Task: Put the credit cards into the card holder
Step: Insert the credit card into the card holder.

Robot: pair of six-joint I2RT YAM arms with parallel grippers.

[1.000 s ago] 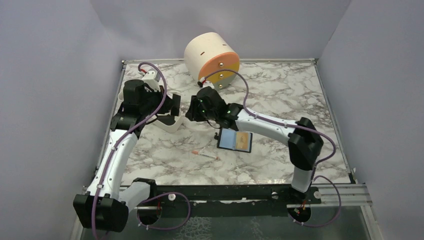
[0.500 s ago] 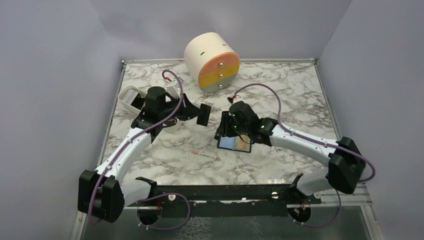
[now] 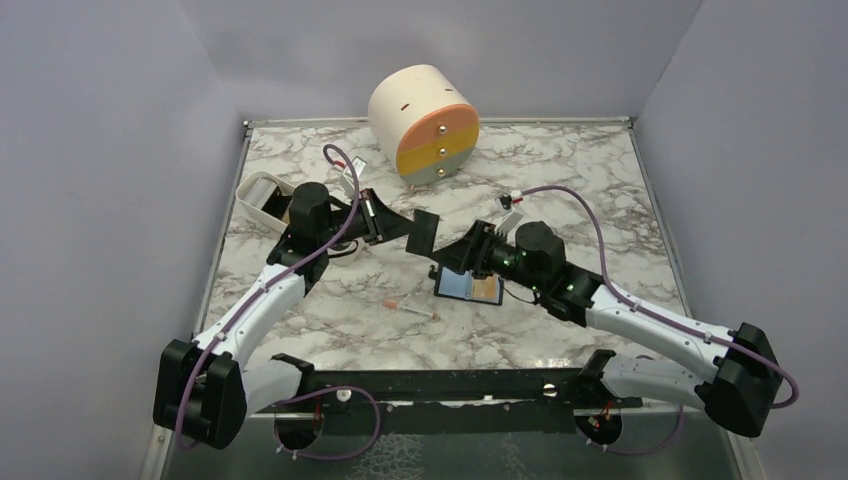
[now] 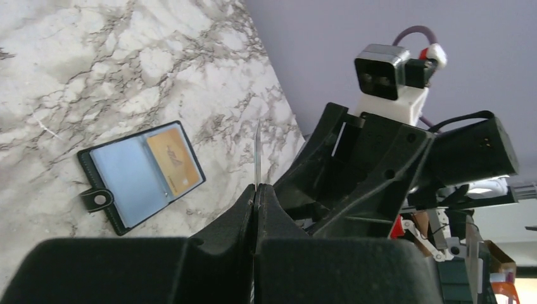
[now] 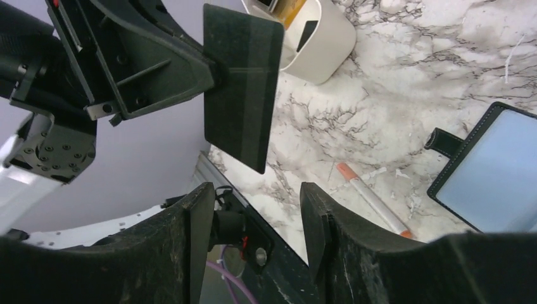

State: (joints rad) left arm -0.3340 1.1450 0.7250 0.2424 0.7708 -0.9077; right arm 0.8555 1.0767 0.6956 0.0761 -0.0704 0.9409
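Nearest the arm bases, a thin white stick (image 3: 410, 311) with pinkish ends is lying flat on the marble table (image 3: 560, 190), just left of the card holder.

The card holder (image 3: 468, 286) is lying open on the table, both inner pockets facing up. An orange-yellow card (image 4: 174, 161) is sitting in 1 pocket; the other pocket is showing pale blue. Its snap tab is sticking out at the side.

Right gripper (image 3: 462, 252) is hanging over the holder's far edge, jaws spread apart and gripping nothing. In the right wrist view its 2 fingers (image 5: 196, 215) are framing the dark card from below, not touching it.

The dark card (image 3: 425, 232) is hanging in the air above the table, between the 2 arms, standing on edge. The left wrist view is showing it edge-on as a thin line.

Left gripper (image 3: 400, 228) is clenching 1 edge of that card, jaws pressed together on it.

Farther left, an oblong white tray (image 3: 262, 195) is resting on the table beside the left arm.

At the back, a cream drum-shaped drawer unit (image 3: 425, 122) is showing 3 coloured drawer fronts.
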